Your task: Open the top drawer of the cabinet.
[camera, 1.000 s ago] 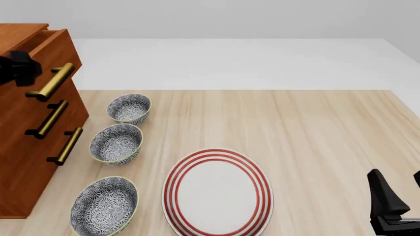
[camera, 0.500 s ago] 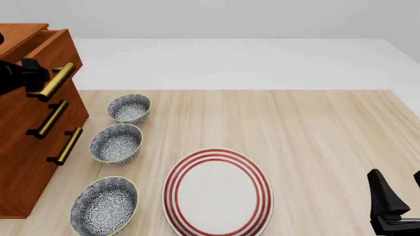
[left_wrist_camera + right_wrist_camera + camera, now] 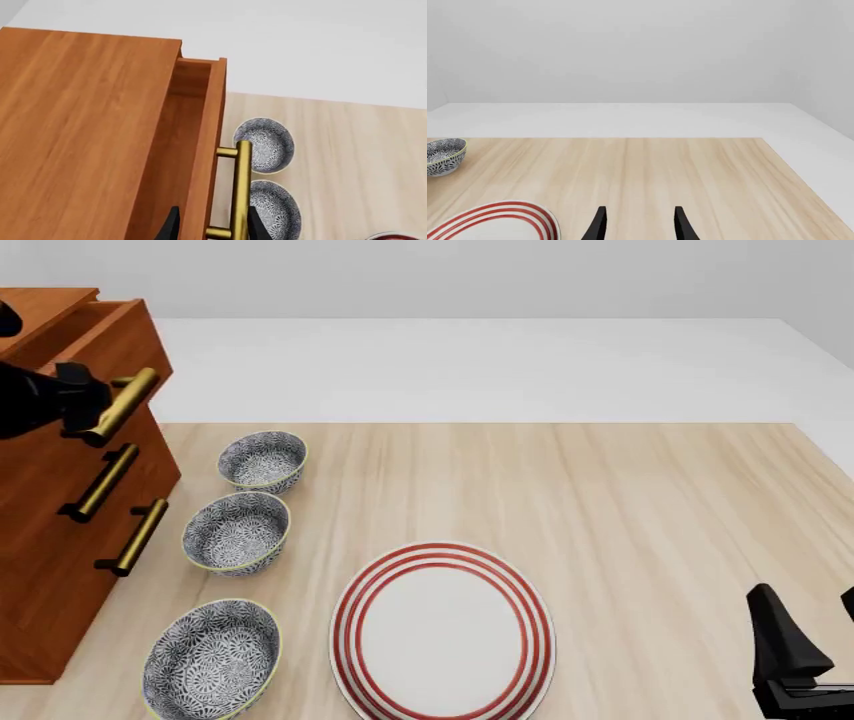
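While your left gripper (image 3: 208, 227) straddles the drawer (image 3: 200, 145) front and handle (image 3: 240, 190) at the cabinet's (image 3: 54, 540) top, ten o'clock of the plate (image 3: 443, 632), whether it grips I cannot tell, so a skewed pull could slip off.

The cabinet (image 3: 54, 540) is cut off by the front view's left edge. The left gripper (image 3: 60, 395) hides part of the brass handle (image 3: 118, 405). The right gripper (image 3: 801, 660) runs off the bottom right corner.
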